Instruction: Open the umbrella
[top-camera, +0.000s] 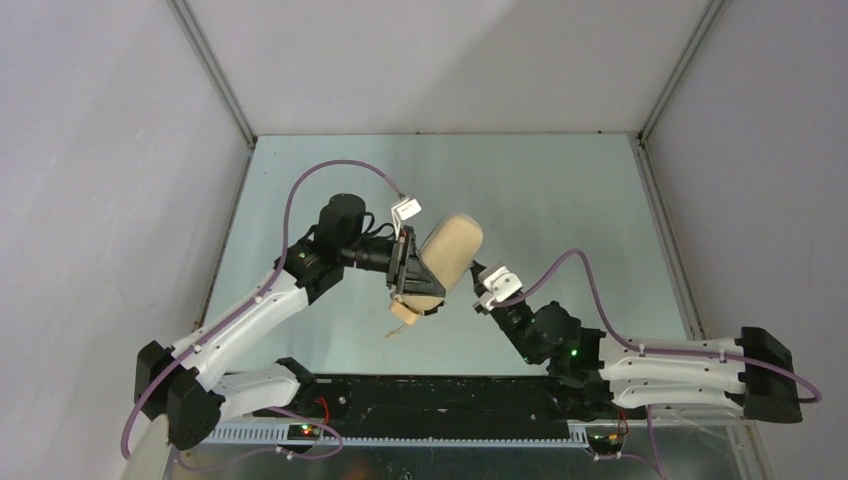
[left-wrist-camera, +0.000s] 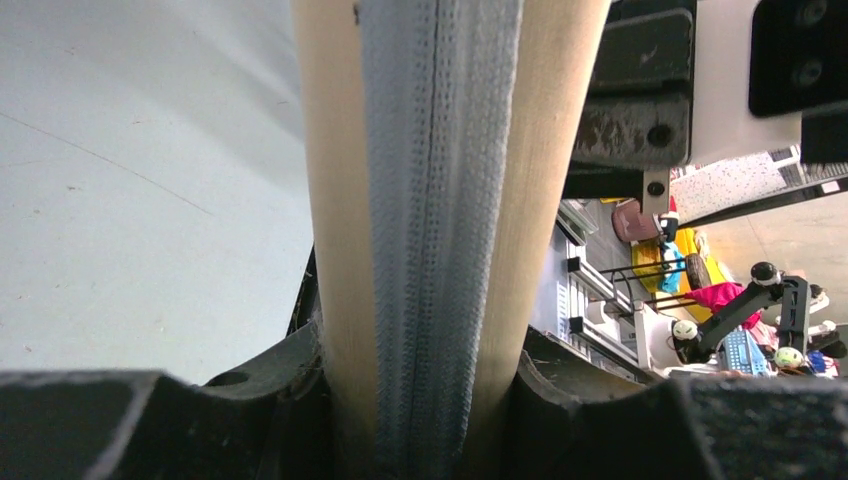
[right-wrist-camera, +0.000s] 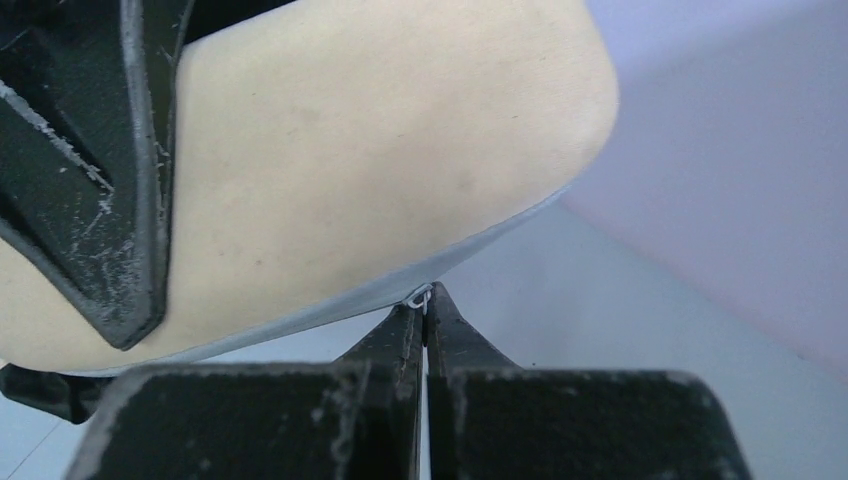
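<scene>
The umbrella (top-camera: 448, 255) is folded into a tan-beige bundle and held above the table, tilted, with its stubby beige handle (top-camera: 404, 312) pointing toward the arms. My left gripper (top-camera: 405, 272) is shut on the umbrella near the handle end. In the left wrist view the tan fabric (left-wrist-camera: 330, 200) fills the gap between the fingers (left-wrist-camera: 250, 380), and a grey zip strip (left-wrist-camera: 435, 200) runs along it. My right gripper (top-camera: 478, 281) is shut at the umbrella's (right-wrist-camera: 380, 150) right side. Its fingertips (right-wrist-camera: 424, 300) pinch a small metal zip pull (right-wrist-camera: 417, 296) at the grey seam's edge.
The metal table (top-camera: 560, 200) lies under the umbrella, enclosed by pale walls with corner posts (top-camera: 215, 75). A black rail (top-camera: 430, 395) with the arm bases runs along the near edge. Purple cables (top-camera: 330, 170) loop above both arms.
</scene>
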